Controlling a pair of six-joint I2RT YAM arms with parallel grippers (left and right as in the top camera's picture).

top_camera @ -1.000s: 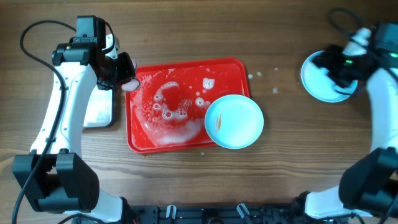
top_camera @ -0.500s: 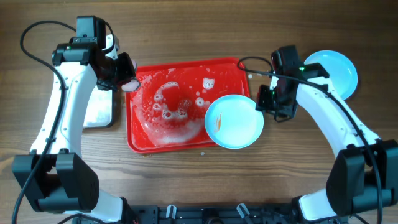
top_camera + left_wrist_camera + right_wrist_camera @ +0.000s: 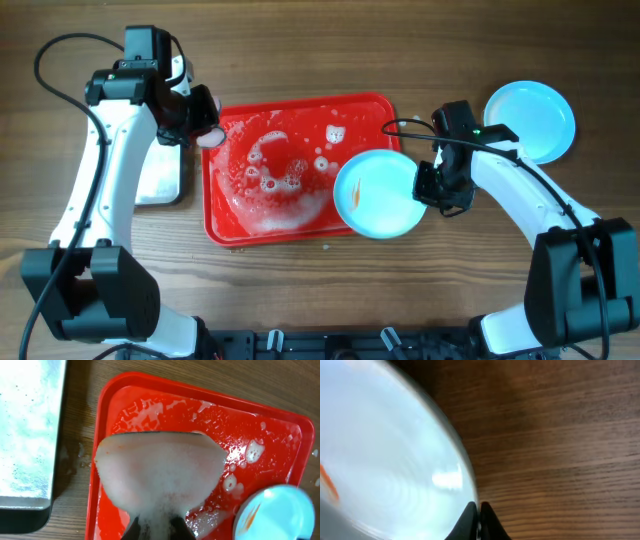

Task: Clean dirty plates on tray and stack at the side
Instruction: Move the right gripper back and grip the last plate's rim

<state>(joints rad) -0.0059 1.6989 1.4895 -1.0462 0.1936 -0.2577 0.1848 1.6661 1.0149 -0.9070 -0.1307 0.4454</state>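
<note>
Presently, one pale-blue round plate [image 3: 377,193], face up and orange-smeared, overhangs the right rim of the red rectangular plastic tray [image 3: 360,110]. The right gripper [image 3: 424,189] pinches its right edge; only the wrist view shows the fingertips [image 3: 467,522] pressed together there. A second blue plate [image 3: 530,120] lies apart, rightward. The left gripper [image 3: 204,128] clamps a foamy sponge [image 3: 159,477] over the tray's corner.

The right gripper [image 3: 421,190] has left the far plate [image 3: 530,122] at the table's [image 3: 300,60] 2 o'clock. That plate now shows nearly whole. The arm has swung in toward the centre and come to the 3 o'clock rim of the orange-smeared plate [image 3: 375,195], which lies over the red tray's [image 3: 230,225] 4 o'clock corner. Its jaws, wide a second ago, have closed on that rim.
</note>
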